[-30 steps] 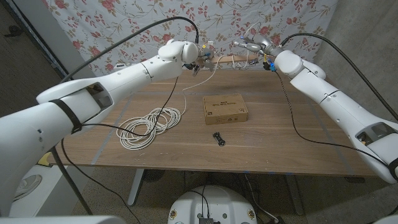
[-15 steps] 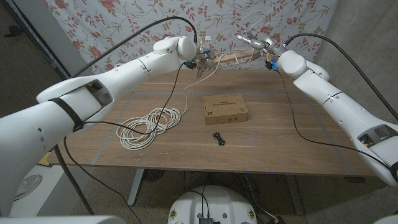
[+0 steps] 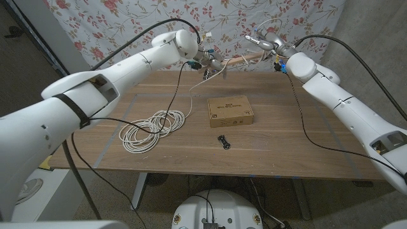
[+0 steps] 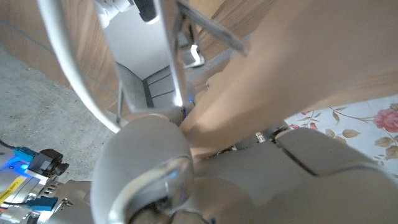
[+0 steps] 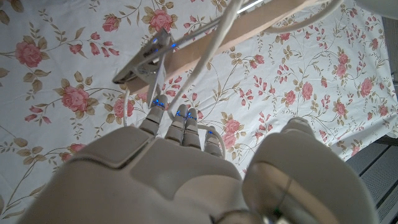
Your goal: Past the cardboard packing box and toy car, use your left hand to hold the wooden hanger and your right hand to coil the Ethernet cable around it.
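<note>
Past the box, my left hand (image 3: 205, 61) grips one end of the wooden hanger (image 3: 234, 60) and holds it above the table's far edge. The hanger shows as a broad tan bar (image 4: 292, 68) over my left hand (image 4: 186, 174). My right hand (image 3: 268, 43) is at the hanger's other end and is open beside a loop of the white Ethernet cable (image 3: 262, 27). Its fingers (image 5: 180, 121) reach up to the cable (image 5: 208, 53), which crosses the hanger bar (image 5: 249, 30) beside a metal clip (image 5: 142, 62). The rest of the cable lies coiled (image 3: 152, 127) on the table.
The cardboard box (image 3: 230, 110) lies mid-table with the small black toy car (image 3: 222, 140) in front of it. A strand of cable (image 3: 189, 98) rises from the coil to the hanger. A floral cloth (image 3: 127, 19) hangs behind the table (image 3: 305, 152).
The hanger has shifted slightly to the right. The coil, box and car have not moved.
</note>
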